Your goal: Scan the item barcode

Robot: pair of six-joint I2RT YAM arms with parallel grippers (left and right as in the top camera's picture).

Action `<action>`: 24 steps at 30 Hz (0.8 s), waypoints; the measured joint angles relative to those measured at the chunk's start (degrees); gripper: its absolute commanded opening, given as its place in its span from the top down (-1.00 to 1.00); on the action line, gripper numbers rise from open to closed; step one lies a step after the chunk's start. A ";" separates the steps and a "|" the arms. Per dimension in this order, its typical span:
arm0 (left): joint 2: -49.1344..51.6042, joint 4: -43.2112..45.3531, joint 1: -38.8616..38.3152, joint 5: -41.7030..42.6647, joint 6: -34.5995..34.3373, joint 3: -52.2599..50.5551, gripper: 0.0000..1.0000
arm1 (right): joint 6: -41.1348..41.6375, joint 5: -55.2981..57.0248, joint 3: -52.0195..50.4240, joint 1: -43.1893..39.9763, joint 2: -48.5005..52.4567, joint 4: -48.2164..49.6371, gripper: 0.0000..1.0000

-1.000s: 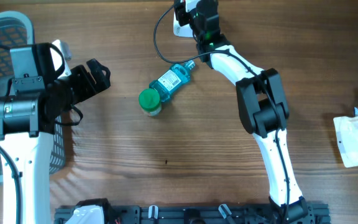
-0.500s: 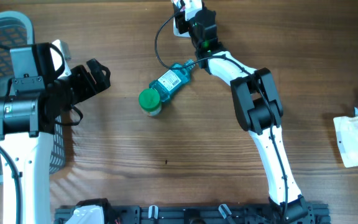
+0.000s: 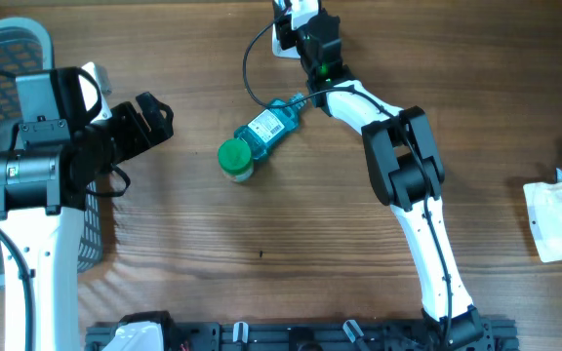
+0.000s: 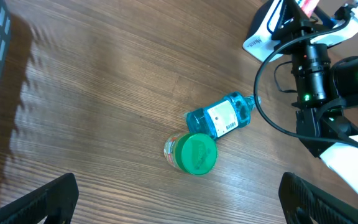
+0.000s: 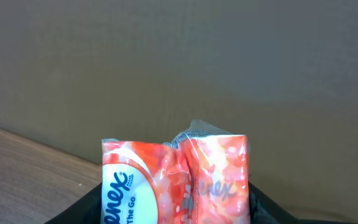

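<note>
Legend: an orange tissue pack (image 5: 176, 180) is grasped between the fingers of the right gripper (image 5: 176, 213) and held just beyond the neck end of the blue bottle (image 3: 266, 125), where a white corded device (image 3: 283, 41) is also seen. The left gripper (image 3: 152, 117) is held fully released, well left of the bottle. A green-capped jar (image 3: 234, 159) is seen just beside the bottle's base.

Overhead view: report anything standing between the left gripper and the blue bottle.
Nothing visible: bare table separates the open left gripper and the blue bottle. The green-lidded jar lies by the bottle's end, beside that path.
</note>
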 measured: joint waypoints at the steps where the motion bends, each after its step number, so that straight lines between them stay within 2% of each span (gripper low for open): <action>1: 0.00 0.00 0.00 -0.02 0.02 0.00 -1.00 | 0.24 0.04 0.00 0.00 0.00 0.35 -0.15; 24: 0.00 0.00 0.00 -0.02 0.02 0.00 -1.00 | 2.19 0.22 0.00 0.48 0.00 2.67 -0.12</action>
